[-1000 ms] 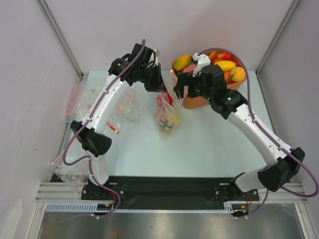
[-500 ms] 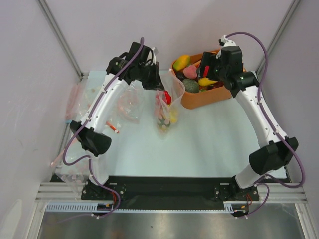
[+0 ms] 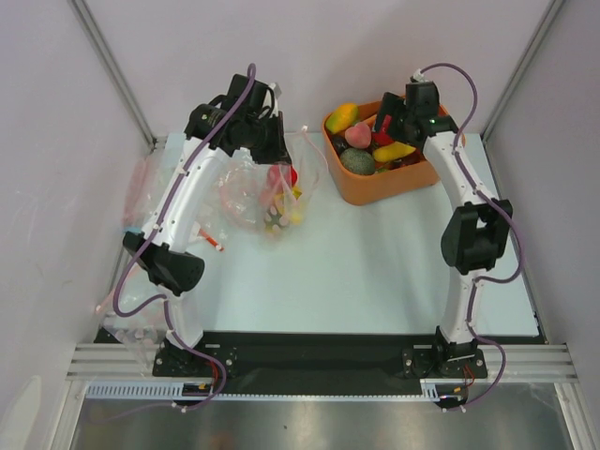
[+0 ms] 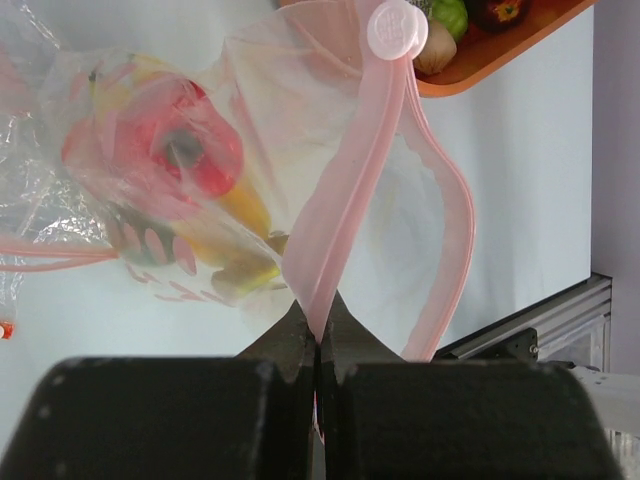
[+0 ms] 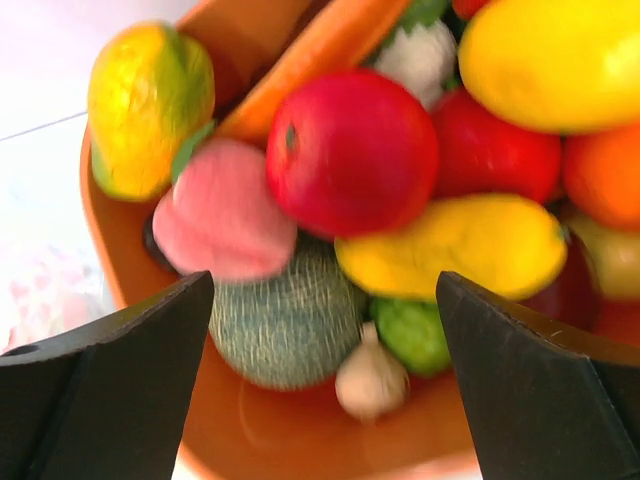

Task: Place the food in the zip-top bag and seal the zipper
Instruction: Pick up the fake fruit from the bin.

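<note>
The zip-top bag (image 3: 281, 192) hangs and rests on the table at the back left, with red and yellow food (image 3: 283, 180) inside. My left gripper (image 3: 270, 148) is shut on the bag's pale pink zipper strip (image 4: 345, 190). In the left wrist view the strip runs up from the jaws (image 4: 320, 335) to a round pink slider (image 4: 397, 28), and the bag's mouth gapes open to the right. My right gripper (image 3: 386, 127) is open and empty above the orange tub (image 3: 394, 183). Its fingers (image 5: 150, 340) frame a netted green melon (image 5: 285, 330), a pink peach (image 5: 220, 210), a red apple (image 5: 350, 150) and a yellow piece (image 5: 455, 245).
A second crumpled clear bag (image 3: 234, 192) lies left of the held bag. More clear bags (image 3: 141, 187) lie at the table's left edge. A small orange-red piece (image 3: 214, 242) lies by the left arm. The cell walls stand close behind the tub.
My left gripper has moved left with the bag. My right gripper has gone from the bag's mouth back over the tub, and its arm has folded upright.
</note>
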Controlling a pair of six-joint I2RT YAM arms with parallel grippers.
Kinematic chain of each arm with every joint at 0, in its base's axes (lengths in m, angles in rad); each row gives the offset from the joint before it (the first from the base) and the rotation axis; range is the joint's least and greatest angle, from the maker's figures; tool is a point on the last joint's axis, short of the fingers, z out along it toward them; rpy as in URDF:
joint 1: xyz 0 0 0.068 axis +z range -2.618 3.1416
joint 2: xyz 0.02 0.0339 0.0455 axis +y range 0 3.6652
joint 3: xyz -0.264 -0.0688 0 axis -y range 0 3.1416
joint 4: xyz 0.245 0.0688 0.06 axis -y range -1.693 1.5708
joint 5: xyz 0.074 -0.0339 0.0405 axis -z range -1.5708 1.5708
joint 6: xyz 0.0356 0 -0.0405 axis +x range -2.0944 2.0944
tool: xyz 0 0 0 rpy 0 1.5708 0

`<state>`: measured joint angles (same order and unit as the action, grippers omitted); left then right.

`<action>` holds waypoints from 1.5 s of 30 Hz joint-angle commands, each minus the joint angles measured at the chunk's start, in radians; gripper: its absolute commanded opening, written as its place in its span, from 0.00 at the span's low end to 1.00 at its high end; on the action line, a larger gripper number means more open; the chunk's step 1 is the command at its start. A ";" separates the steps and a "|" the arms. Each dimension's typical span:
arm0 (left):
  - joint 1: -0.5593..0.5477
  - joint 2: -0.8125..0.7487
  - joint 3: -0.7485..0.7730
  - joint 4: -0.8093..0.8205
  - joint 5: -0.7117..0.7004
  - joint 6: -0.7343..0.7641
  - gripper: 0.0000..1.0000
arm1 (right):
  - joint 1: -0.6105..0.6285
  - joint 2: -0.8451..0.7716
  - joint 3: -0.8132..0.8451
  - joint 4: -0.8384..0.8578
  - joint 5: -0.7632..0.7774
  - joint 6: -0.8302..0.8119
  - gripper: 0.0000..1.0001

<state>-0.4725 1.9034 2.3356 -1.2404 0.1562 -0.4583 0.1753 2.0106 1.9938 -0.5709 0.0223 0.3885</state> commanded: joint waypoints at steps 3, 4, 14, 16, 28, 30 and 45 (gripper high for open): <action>0.002 -0.027 0.005 0.033 0.017 0.020 0.00 | 0.006 0.132 0.203 0.035 0.047 -0.014 1.00; 0.002 -0.027 -0.005 0.033 0.020 0.020 0.00 | 0.004 0.149 0.229 0.040 0.057 -0.016 1.00; -0.009 -0.026 -0.053 0.056 0.057 0.015 0.00 | -0.007 0.286 0.316 0.049 0.172 -0.017 1.00; -0.011 -0.030 -0.047 0.055 0.065 0.003 0.00 | -0.011 0.298 0.321 0.046 0.151 -0.010 1.00; -0.032 -0.060 -0.094 0.071 0.046 -0.017 0.00 | -0.017 0.192 0.191 0.144 0.045 -0.046 0.64; -0.044 -0.058 -0.097 0.075 0.057 -0.025 0.00 | -0.016 0.146 0.180 0.137 0.025 -0.072 0.61; -0.084 -0.046 -0.075 0.084 0.088 -0.079 0.00 | 0.081 -0.505 -0.414 0.269 -0.243 -0.095 0.54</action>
<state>-0.5579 1.9015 2.2337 -1.1900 0.2218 -0.5060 0.2222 1.6272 1.6474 -0.3603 -0.1371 0.3180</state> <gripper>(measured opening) 0.008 0.819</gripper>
